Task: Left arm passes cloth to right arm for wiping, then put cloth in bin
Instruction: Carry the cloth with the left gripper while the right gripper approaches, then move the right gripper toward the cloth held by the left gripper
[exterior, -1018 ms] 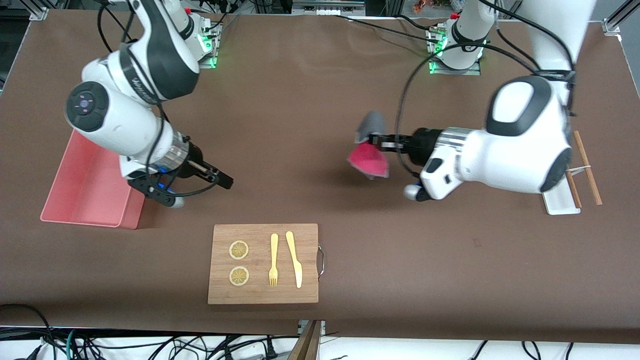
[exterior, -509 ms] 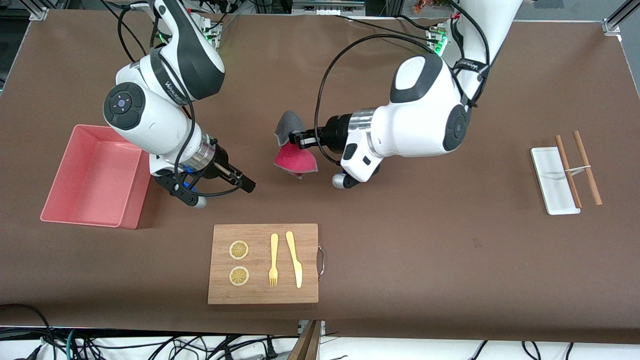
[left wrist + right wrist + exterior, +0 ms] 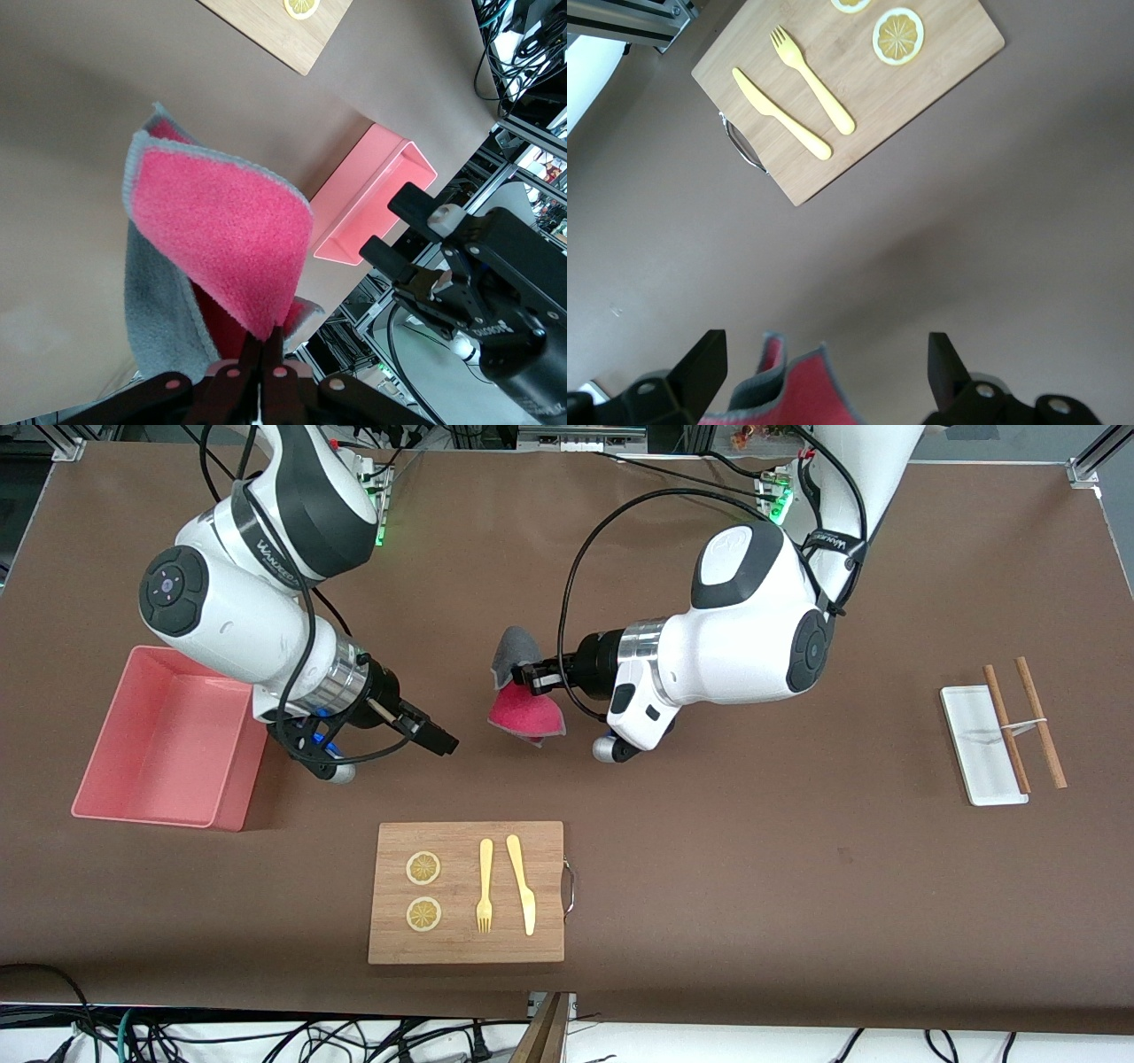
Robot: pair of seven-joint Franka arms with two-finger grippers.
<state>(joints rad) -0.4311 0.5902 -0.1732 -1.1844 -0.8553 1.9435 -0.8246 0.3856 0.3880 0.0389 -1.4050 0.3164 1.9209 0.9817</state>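
So the cloth (image 3: 524,707) sits mid-frame in the front view, hanging in the air over bare brown table (image 3: 709,868), a bit above the wooden cutting board (image 3: 467,892) in the picture. It's folded over, grey face up top and crimson-pink lobe drooping below, so its long axis runs roughly up-down. The left gripper (image 3: 530,677) has its fingers pressed together on one edge of it, coming in from the frame's right side; the left wrist view shows the pinch clearly, with the cloth (image 3: 213,257) fanning out from the fingertips.

The bit that matters: the right gripper (image 3: 434,737) is just to the frame-left of the cloth, pointing at it, fingers spread wide and holding nothing. In the right wrist view the cloth's (image 3: 799,390) pink edge pokes up between the two spread fingers but isn't touching either one as far as I can tell. I'd guess a short push toward the cloth and it can clamp on the free drooping lobe.

Pink bin (image 3: 168,737) is at the frame's left, right next to the right arm (image 3: 232,607), so drop-off later looks easy.
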